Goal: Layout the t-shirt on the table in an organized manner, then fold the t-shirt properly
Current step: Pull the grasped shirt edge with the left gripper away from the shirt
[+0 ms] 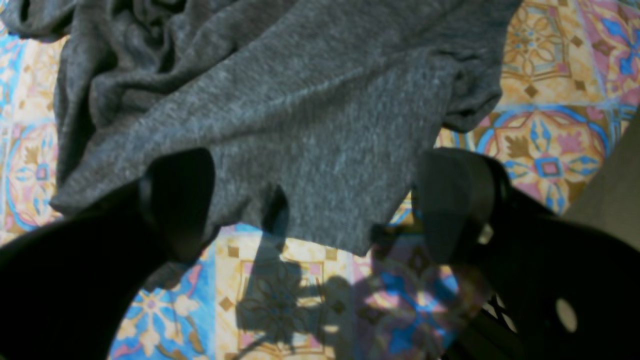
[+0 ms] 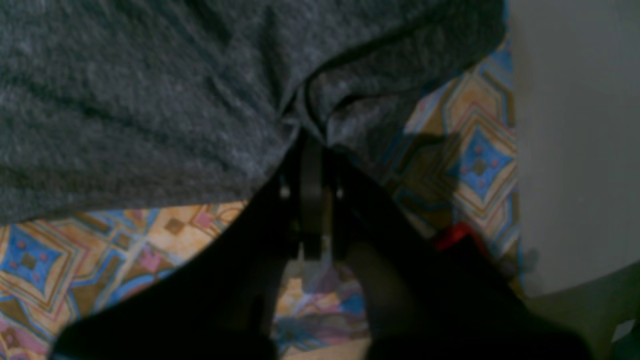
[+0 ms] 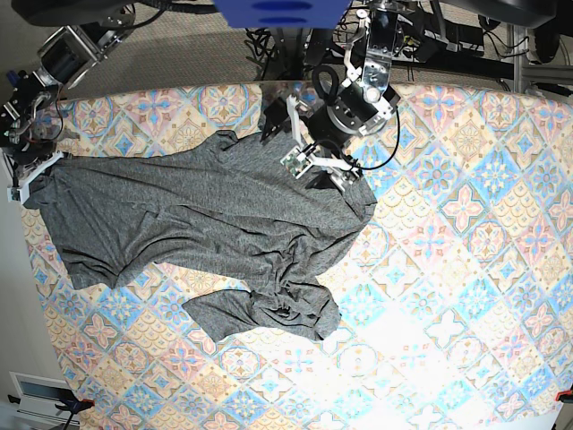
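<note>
The dark-grey t-shirt [image 3: 197,215] lies spread over the left and middle of the table [image 3: 466,269], with a bunched, twisted part near its lower right. At the shirt's far-left end my right gripper [image 3: 31,179] holds it. In the right wrist view that gripper [image 2: 312,145] is shut on a pinched fold of the t-shirt [image 2: 150,100]. My left gripper [image 3: 320,175] stands at the shirt's upper right corner. The left wrist view shows it [image 1: 317,200] open, its two fingers either side of the hem of the t-shirt [image 1: 300,100], above the patterned table [image 1: 550,75].
The table's left edge runs right beside the right gripper, with grey floor [image 2: 575,150] beyond it. A small red part [image 2: 452,235] shows by the right arm. Cables and equipment [image 3: 448,27] crowd the back edge. Patterned cloth [image 3: 466,340] covers the right half.
</note>
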Controlling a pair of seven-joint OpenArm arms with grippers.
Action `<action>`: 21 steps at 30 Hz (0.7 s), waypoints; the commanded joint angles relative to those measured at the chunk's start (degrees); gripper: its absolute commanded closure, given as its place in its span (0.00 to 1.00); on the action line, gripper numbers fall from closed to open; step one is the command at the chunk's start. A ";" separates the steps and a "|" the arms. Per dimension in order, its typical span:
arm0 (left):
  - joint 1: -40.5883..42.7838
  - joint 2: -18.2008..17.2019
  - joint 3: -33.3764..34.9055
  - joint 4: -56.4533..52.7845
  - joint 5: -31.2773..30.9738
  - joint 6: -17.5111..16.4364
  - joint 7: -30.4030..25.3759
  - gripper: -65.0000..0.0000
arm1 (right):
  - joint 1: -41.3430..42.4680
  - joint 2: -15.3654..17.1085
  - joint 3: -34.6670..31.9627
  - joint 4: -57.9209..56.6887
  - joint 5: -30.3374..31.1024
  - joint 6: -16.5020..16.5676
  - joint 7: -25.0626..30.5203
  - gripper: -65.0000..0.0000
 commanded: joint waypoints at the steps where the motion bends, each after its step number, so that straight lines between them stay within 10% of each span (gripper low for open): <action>1: -0.55 0.42 0.27 1.05 -0.66 0.24 -1.00 0.02 | 0.71 1.55 0.12 1.18 0.21 -0.10 0.91 1.00; 21: -2.31 1.57 0.44 1.05 -0.75 -4.42 -0.82 0.02 | 0.71 1.55 0.12 1.00 0.21 -0.10 0.91 1.00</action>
